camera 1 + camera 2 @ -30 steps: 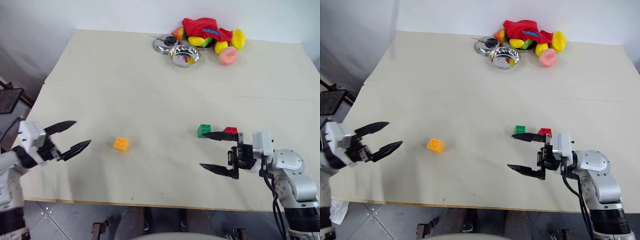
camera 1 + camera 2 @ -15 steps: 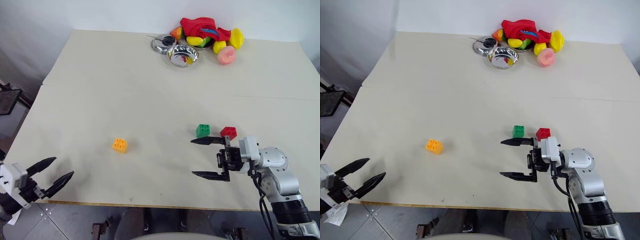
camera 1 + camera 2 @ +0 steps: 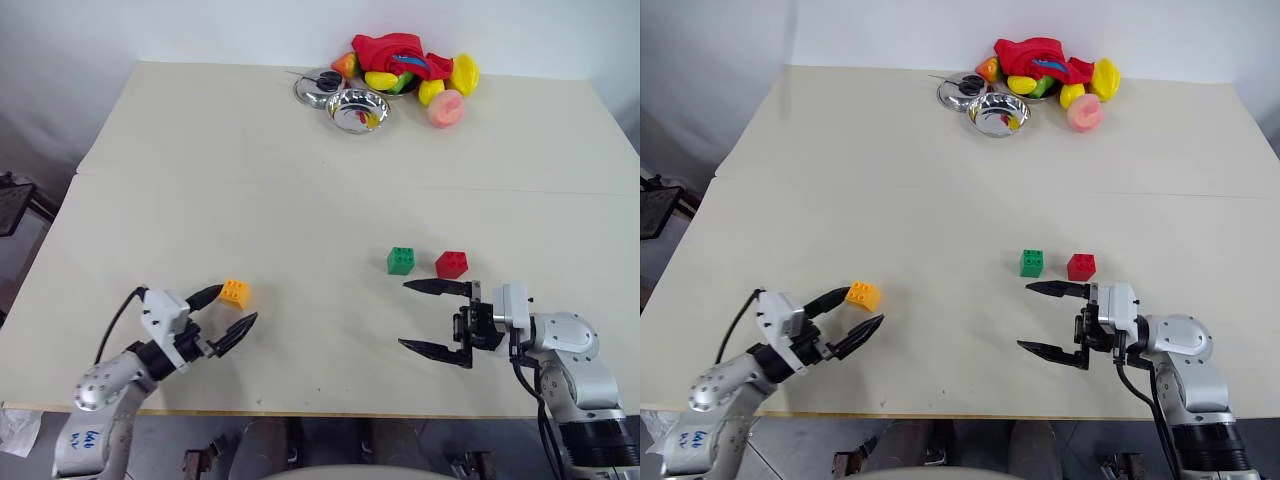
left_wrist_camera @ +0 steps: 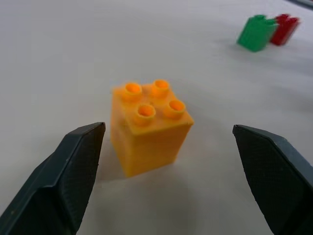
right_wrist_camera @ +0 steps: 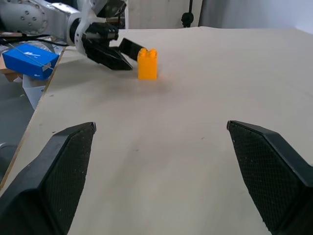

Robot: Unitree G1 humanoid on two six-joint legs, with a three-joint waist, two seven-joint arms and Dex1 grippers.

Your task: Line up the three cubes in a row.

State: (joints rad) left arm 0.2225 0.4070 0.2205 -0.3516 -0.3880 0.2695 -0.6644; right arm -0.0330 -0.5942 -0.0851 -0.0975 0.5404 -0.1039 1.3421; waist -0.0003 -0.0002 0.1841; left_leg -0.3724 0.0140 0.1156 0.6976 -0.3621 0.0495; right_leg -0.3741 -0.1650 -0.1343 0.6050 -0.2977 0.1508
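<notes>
Left pincer (image 3: 228, 310) sits low at the near-left part of the desk (image 3: 250, 190), fingers spread wide, nothing held. Orange-yellow cube (image 3: 235, 292) stands just ahead of it, studs up; one fingertip is right beside the cube, the other off to the side. Left wrist view: cube (image 4: 148, 126) is ahead of the two fingers, roughly centred on the gap, not yet between them, no contact that I can see.

Right pincer (image 3: 435, 318) hovers at the near-right, pointing across toward the left arm, jaws wide, empty. Just beyond it are the green cube (image 3: 401, 260) and red cube (image 3: 452, 264), side by side with a small gap, already close to a row. Orange one is well apart from them, to the left.

Handling, judged: small hard plastic block, light, rigid, won't deform or break. Smooth glossy walls, so it could slip or twist out if pinched on an edge or corner. It's light enough to skid if a fingertip nudges it first. Best hold looks like two opposite flat side walls, mid-height, below the studs, fingers square to the faces. Cube seems slightly rotated to the pincer in the wrist view, so the approach probably needs squaring up.

Far end of the desk: two steel bowls (image 3: 355, 108) and a pile of toy fruit with red cloth (image 3: 405, 62), well away, not involved.
</notes>
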